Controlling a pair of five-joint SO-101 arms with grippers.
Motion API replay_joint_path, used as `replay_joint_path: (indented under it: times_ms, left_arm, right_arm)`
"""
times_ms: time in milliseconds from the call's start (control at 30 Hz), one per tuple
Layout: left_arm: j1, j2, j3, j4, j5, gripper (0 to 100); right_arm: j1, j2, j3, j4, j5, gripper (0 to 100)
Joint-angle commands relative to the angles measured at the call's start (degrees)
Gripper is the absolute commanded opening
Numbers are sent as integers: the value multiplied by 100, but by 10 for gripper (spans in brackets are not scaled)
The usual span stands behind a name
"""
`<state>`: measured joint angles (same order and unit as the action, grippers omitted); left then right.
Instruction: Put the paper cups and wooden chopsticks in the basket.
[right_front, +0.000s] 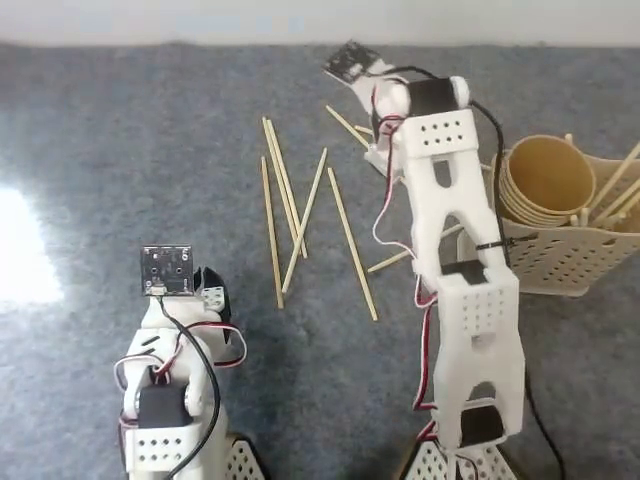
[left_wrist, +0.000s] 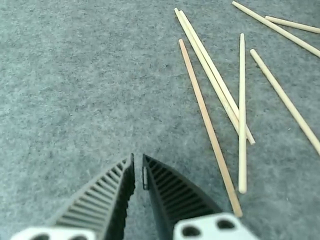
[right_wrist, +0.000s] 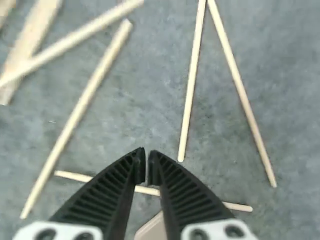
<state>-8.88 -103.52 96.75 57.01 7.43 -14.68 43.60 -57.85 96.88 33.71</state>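
Note:
Several wooden chopsticks (right_front: 300, 215) lie scattered on the grey carpet between the two arms. A stack of paper cups (right_front: 545, 180) sits in the perforated basket (right_front: 570, 262) at the right, with a few chopsticks (right_front: 612, 190) standing beside it. My right gripper (right_wrist: 146, 156) is shut low over the carpet at the far end of the scatter (right_front: 378, 150). One chopstick (right_wrist: 75, 176) lies crosswise under its fingers, and I see nothing gripped at the tips. My left gripper (left_wrist: 138, 161) is shut and empty near the front left (right_front: 208, 292), with the nearest chopstick (left_wrist: 209, 129) off to its side.
The basket stands close beside the right arm's (right_front: 470, 290) upper links. Open carpet stretches to the left and far left of the chopsticks. A pale wall edge runs along the back.

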Motion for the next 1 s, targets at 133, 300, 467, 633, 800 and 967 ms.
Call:
replay_joint_path:
  times_ms: [133,300,467,633,800,967]
  left_arm:
    - [-9,-70,-31,-105,-97,22]
    - [-9,-70,-31,-105,-97,22]
    - [-9,-70,-31,-105,-97,22]
    - [-9,-70,-31,-105,-97,22]
    - [-9,-70,-31,-105,-97,22]
    - [-9,-70,-31,-105,-97,22]
  right_arm:
    - [400,1262,-1125,31,352,160]
    - [382,2044,-1837,13,765,133]
    - [418,2703,-2760,-154,993,129]
    - [505,3055,-3182,-224,1002,129]
    - [497,3345,-3209,-224,1187,128]
    - [558,3565,-3226,-233,1345,128]
